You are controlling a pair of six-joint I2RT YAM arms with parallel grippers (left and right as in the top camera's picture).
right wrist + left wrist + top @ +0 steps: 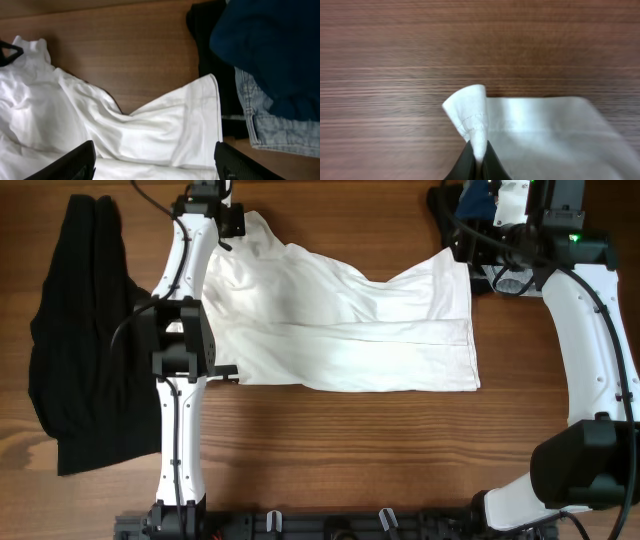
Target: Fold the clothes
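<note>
Pinching the far left corner of the white T-shirt [340, 330], the left gripper [228, 222] is clenched on a small peak of cloth. Its wrist view shows the fabric drawn up into a cone between the dark fingertips [478, 159], with the hem stitching visible just above them. The right gripper [470, 248] hangs with its fingers spread wide and nothing between them [155, 165], above the shirt's far right corner.

The shirt lies across the middle of the table [330, 450], its near part flat and layered along a straight crosswise fold, its far edge sagging in a shallow dip between the two corners. Only plain white shows on its upper face. A black garment [80, 340] lies bunched along the left side, partly under the left arm. Just beside the shirt's right corner sits a heap with a dark blue garment [265, 45] over a denim piece [270, 125].

This cloth looks thin, light and wholly limp — it will drape and wrinkle wherever it is unsupported, and one held corner lifts only its own neighbourhood. A matching hold on the right corner [212, 85], close to the hem where the doubled, stitched edge gives the fingers something firmer, would probably let both arms carry the far edge evenly. A pinch too shallow may slip off the smooth knit, and a pinch too deep may catch the lower layer — or stray into the heap alongside.
</note>
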